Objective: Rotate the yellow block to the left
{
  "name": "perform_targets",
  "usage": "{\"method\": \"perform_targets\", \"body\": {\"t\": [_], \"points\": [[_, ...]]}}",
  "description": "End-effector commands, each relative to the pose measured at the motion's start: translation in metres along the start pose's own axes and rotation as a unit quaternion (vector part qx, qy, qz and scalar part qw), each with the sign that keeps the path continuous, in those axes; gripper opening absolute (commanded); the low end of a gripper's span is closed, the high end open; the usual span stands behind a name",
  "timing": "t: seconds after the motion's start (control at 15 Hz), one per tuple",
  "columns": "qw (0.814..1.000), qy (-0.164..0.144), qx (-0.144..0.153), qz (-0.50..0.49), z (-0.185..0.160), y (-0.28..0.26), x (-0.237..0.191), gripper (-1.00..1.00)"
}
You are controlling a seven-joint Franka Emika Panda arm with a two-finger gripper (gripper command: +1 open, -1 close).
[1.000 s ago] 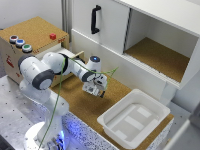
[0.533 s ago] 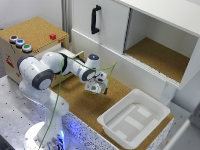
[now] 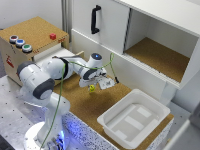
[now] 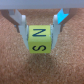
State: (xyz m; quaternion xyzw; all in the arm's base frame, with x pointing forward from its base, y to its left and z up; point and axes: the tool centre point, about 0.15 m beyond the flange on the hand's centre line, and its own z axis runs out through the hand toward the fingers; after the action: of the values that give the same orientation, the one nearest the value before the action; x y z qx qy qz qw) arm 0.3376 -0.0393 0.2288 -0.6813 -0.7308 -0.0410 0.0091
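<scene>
A small red block (image 3: 52, 36) sits atop the cork-topped box (image 3: 30, 31) at the exterior view's left, beside three round buttons (image 3: 20, 43). At centre, the white arm's claw (image 3: 95, 86) grasps the yellow block (image 3: 92, 88), a tiny cube with dark marks, held between both fingers (image 4: 23, 29) just above the grainy cork surface (image 3: 85, 102). Open cork lies around it. At right stands a white plastic tray (image 3: 134, 117), well apart, below the open cabinet (image 3: 160, 50).
</scene>
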Motion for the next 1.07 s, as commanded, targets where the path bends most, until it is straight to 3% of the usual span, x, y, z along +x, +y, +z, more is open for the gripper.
{"method": "perform_targets", "body": {"t": [0.0, 0.07, 0.13, 0.4, 0.73, 0.87, 1.0], "points": [[0.994, -0.047, 0.034, -0.096, 0.034, 0.028, -0.004, -1.0], [0.994, -0.047, 0.03, -0.092, 0.035, 0.03, -0.003, -1.0], [0.995, -0.048, 0.028, -0.089, 0.035, 0.03, 0.0, 1.0], [0.997, -0.037, 0.017, -0.062, 0.01, 0.019, -0.001, 1.0], [0.998, 0.009, 0.015, 0.068, -0.037, -0.011, 0.006, 1.0], [0.987, 0.032, 0.011, 0.157, -0.044, -0.027, 0.011, 1.0], [0.963, 0.04, 0.007, 0.267, -0.049, -0.04, 0.017, 1.0]]}}
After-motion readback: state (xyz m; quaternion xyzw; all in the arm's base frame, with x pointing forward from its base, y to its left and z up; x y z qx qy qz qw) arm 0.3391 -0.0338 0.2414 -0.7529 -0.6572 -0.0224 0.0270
